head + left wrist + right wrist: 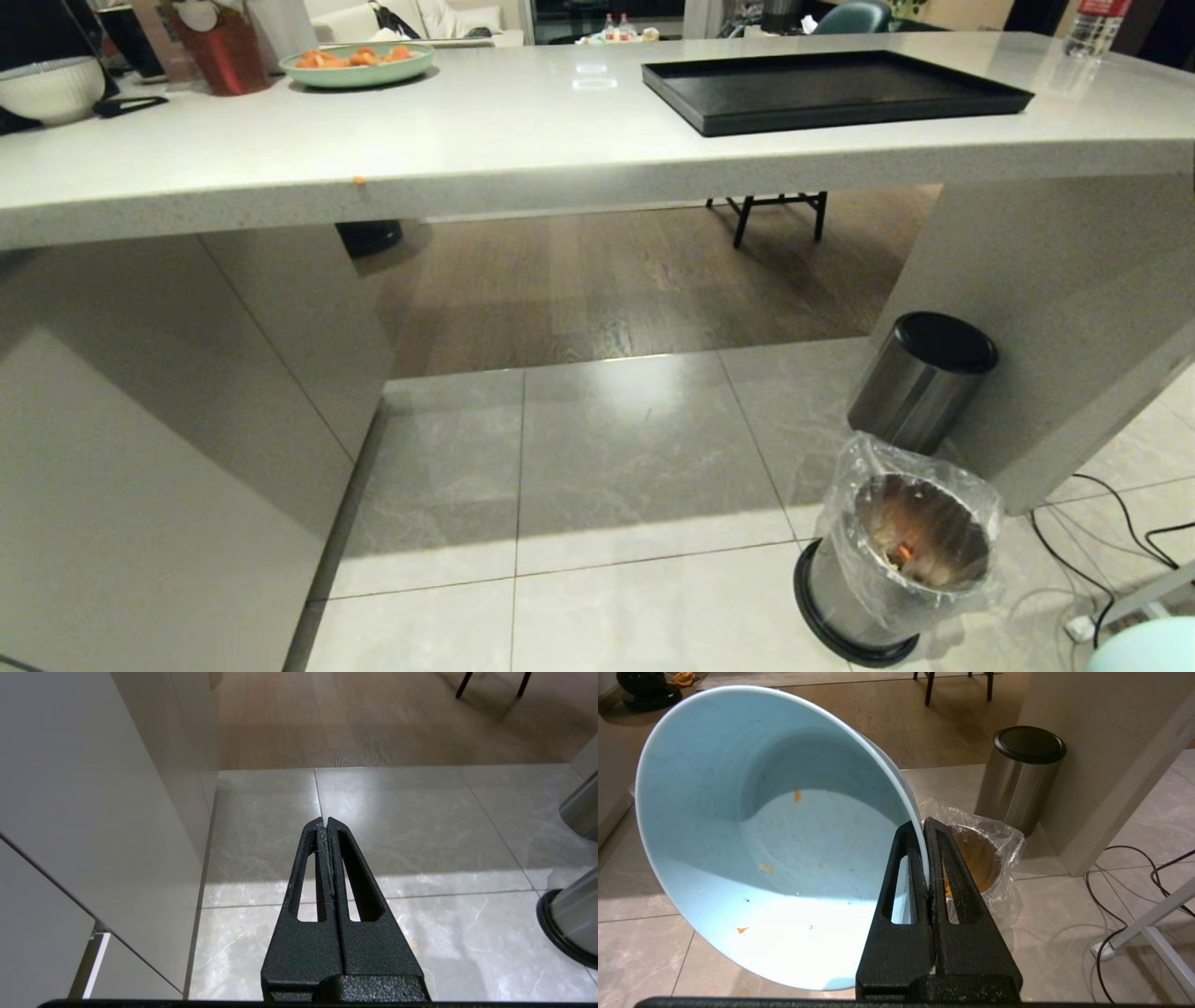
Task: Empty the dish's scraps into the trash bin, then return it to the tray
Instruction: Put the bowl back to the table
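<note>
My right gripper point(924, 823) is shut on the rim of the dish point(761, 858), a light-blue bowl tipped on its side, held low over the floor tiles beside the trash bin point(980, 858). Only a few tiny orange specks point(797, 795) cling to its inside. In the head view a sliver of the dish point(1144, 649) shows at the bottom right corner. The bag-lined trash bin point(896, 560) stands on the floor with scraps point(904, 553) at its bottom. The black tray point(822, 84) lies bare on the counter. My left gripper point(325, 821) is shut on nothing above the tiles.
A black-lidded steel cylinder point(920, 378) stands behind the trash bin against the counter's leg. A green plate of orange food point(358, 63), a white ribbed bowl point(51, 89) and a water bottle point(1092, 23) sit on the counter. Cables point(1120, 541) trail at the right.
</note>
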You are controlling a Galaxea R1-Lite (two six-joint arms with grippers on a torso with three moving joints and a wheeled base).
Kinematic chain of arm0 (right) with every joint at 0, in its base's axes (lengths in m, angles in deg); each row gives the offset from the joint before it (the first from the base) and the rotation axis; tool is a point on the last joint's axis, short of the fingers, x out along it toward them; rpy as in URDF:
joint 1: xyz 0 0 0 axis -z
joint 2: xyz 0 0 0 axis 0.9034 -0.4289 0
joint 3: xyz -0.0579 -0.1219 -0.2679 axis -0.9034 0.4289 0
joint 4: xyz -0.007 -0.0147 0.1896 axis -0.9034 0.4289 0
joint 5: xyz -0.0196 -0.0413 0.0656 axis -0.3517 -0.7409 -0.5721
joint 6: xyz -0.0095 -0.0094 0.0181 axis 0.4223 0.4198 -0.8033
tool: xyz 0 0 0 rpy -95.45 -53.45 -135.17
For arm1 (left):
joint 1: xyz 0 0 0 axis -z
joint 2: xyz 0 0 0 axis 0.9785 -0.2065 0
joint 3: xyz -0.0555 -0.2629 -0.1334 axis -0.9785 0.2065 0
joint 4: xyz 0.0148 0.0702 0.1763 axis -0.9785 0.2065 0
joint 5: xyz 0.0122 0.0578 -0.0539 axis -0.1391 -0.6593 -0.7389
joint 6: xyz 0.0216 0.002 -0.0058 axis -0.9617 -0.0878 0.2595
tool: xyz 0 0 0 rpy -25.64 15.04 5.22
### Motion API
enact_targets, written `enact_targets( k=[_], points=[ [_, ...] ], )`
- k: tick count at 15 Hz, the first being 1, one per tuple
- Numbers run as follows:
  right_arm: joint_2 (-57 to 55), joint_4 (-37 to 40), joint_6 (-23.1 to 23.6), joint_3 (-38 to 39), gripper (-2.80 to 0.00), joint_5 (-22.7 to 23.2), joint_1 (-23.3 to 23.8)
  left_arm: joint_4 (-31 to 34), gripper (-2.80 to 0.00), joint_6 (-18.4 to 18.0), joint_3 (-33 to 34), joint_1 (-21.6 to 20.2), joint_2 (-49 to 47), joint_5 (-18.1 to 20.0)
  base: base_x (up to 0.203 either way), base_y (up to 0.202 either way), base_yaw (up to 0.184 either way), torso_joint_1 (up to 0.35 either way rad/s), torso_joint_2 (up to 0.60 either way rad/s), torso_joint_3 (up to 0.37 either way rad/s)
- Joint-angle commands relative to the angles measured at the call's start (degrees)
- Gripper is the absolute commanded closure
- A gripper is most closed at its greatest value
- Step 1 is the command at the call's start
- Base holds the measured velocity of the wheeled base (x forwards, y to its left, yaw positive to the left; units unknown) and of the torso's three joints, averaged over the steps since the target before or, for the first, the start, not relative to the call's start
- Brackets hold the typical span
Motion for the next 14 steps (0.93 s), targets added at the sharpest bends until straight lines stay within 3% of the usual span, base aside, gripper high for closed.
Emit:
enact_targets(
  k=[1, 14],
  points=[
    [0.00, -0.01, 0.00, 0.00, 0.00, 0.00, 0.00, 0.00, 0.00, 0.03, 0.00, 0.01, -0.06, -0.03, 0.000, 0.000, 0.000, 0.000, 0.00, 0.000],
    [0.00, -0.01, 0.09, 0.00, 0.00, 0.00, 0.00, 0.00, 0.00, 0.03, 0.00, -0.02, -0.06, -0.03, 0.000, 0.000, 0.000, 0.000, 0.00, 0.000]
  ],
)
